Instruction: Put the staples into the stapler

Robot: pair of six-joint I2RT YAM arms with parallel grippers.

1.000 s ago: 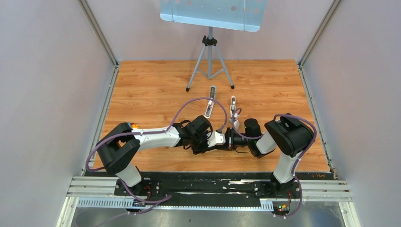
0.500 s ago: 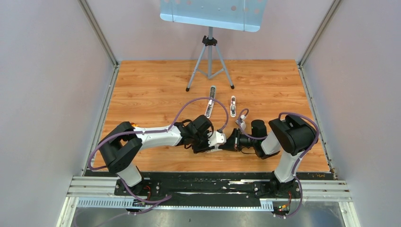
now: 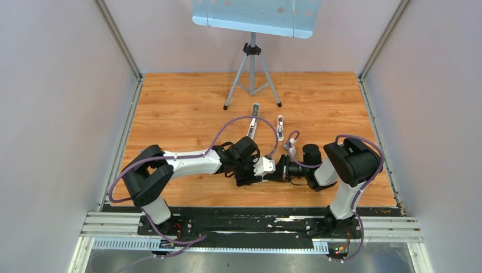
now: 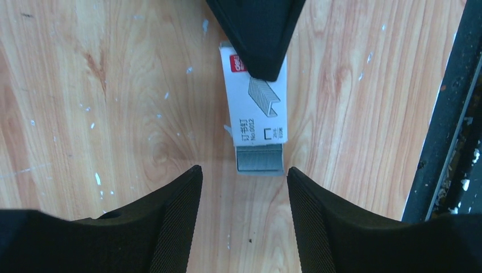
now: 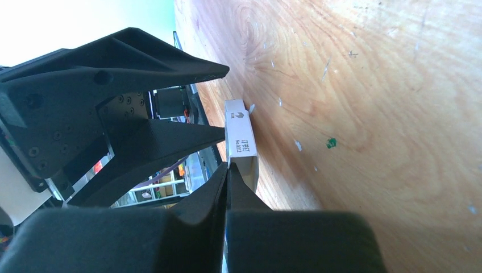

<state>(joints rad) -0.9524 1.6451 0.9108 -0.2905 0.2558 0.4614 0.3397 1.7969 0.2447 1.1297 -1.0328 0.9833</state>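
The staples (image 4: 260,158), a flat grey block, stick out of the near end of a white carton (image 4: 254,108) with a reddish mark that lies on the wood floor. My left gripper (image 4: 243,170) is open and empty, its fingertips just short of the staples, one on each side. My right gripper (image 5: 228,168) is shut on the carton's (image 5: 241,136) far end wall. From above, both grippers, left (image 3: 257,172) and right (image 3: 281,169), meet at the carton (image 3: 266,166). The stapler (image 3: 253,121) lies opened out, farther back.
A small whitish slim object (image 3: 279,126) lies right of the stapler. A tripod (image 3: 252,74) with a metal panel stands at the back. A black rail (image 4: 449,114) runs along the near edge. Purple cables loop over both arms.
My right wrist has dropped lower and turned towards the carton. My left gripper has moved a little to the right, and the carton has shifted right with it.
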